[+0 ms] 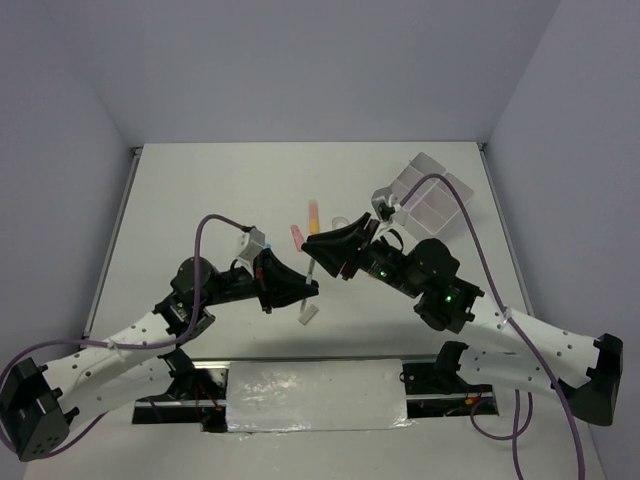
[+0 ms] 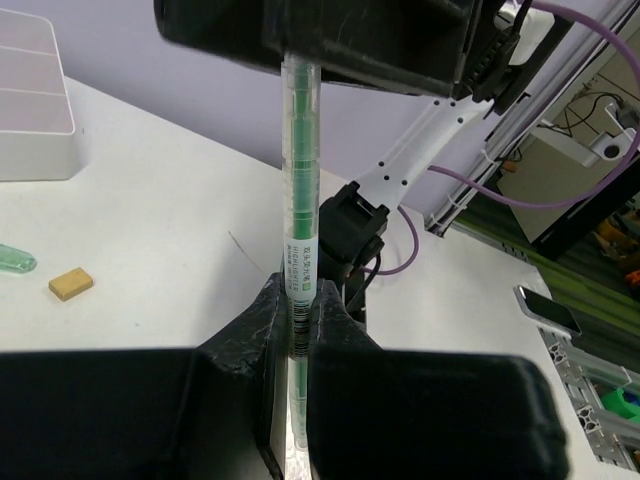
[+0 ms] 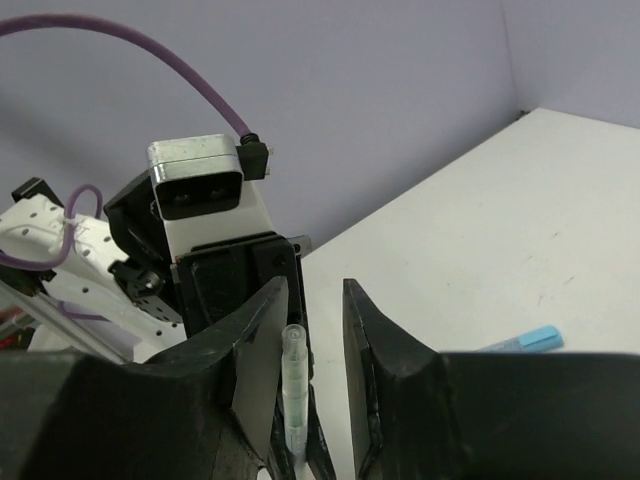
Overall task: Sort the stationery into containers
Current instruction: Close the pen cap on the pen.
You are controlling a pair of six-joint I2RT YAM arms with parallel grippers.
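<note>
Left wrist view: the pen [image 2: 300,200] is obscured at one end, its top behind the right gripper [image 2: 300,50], its base visible between the fingers of the left gripper [image 2: 298,302]; the white tray [image 2: 30,150] and a green piece [image 2: 12,260] are cut by the left edge. Right wrist view: a blue piece [image 3: 530,340] is partly hidden behind a finger.

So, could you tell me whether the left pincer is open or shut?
Shut: the left pincer grips the pen, both fingers pressed against its clear barrel in the left wrist view.
</note>
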